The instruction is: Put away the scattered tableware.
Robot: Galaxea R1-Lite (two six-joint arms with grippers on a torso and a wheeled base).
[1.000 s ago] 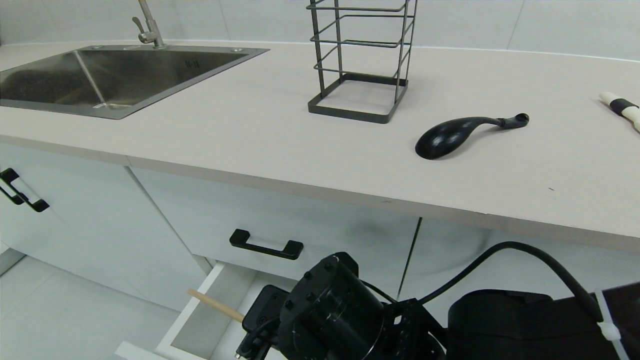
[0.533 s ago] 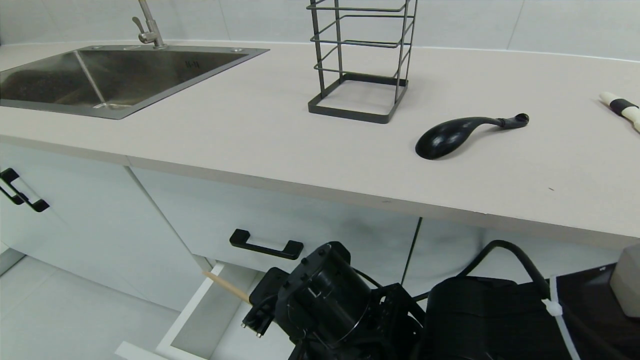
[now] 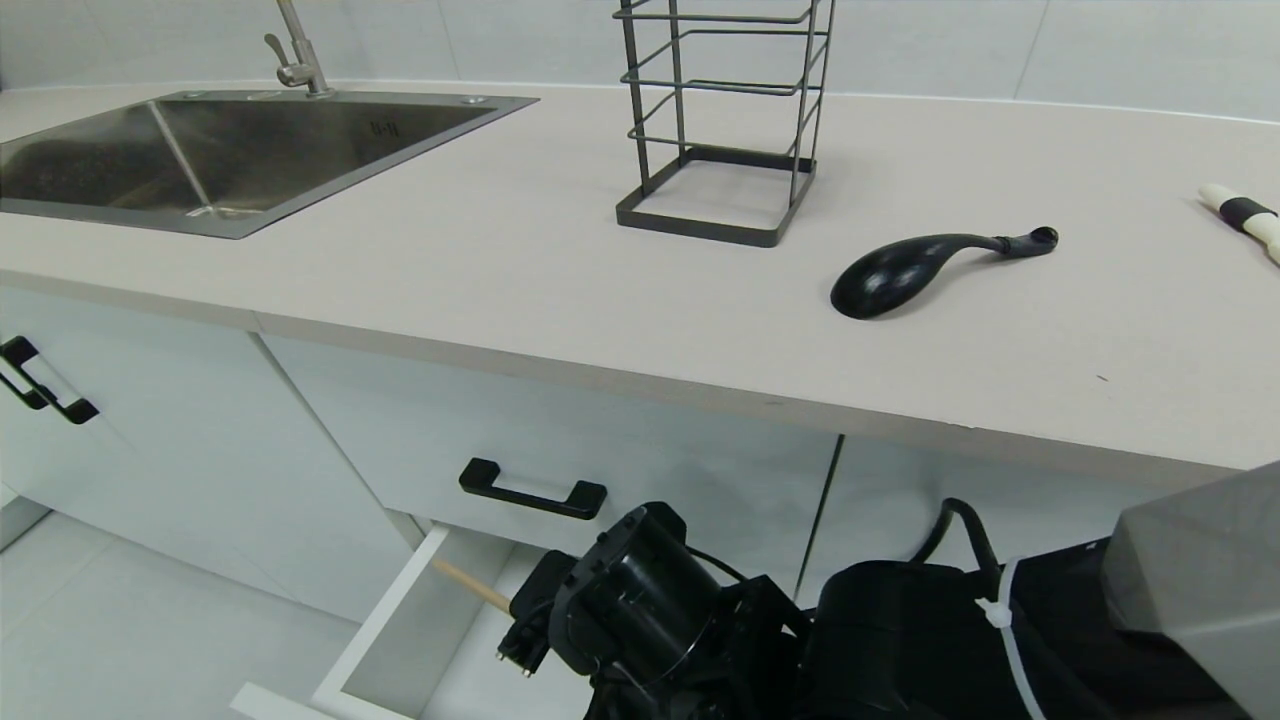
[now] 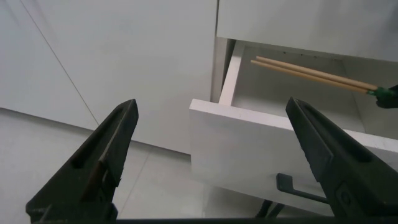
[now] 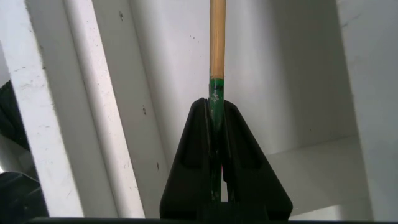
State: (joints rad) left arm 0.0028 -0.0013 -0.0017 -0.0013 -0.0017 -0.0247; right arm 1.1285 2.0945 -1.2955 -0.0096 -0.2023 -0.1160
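**Chopsticks held over the open drawer: lower, level, then let go**

Step in hand, as I judge it: setting the chopsticks (image 5: 217, 37) down in the drawer (image 3: 385, 620). The right gripper (image 5: 216, 109) is clamped on their green-painted end, so all the free length sticks out ahead of it.

- Bring the sticks down inside the white walls before releasing. In the head view the far tips lie close to the drawer's side wall (image 4: 229, 68), so keep them inboard of it.
- Level the pair first. A release from height or at a tilt would likely let them bounce or roll apart.
- Open only when the sticks are on or just above the drawer floor, then draw back along their line rather than sideways.
- The left gripper (image 4: 211, 104) hangs with its jaws spread wide, holding nothing, out in front of the drawer. It needs no part in this.

The thing itself: two slim, pale wooden sticks, round, lying together, with a short green band at the held end. They are light, smooth and prone to rolling. Pinched at one end only, they may pivot in the grip.

Left for later, by the look of it: a black spoon (image 3: 900, 272) on the bench (image 3: 500, 270), near the wire rack (image 3: 720, 130), and a cream-handled utensil (image 3: 1245, 215) at the bench's far right.
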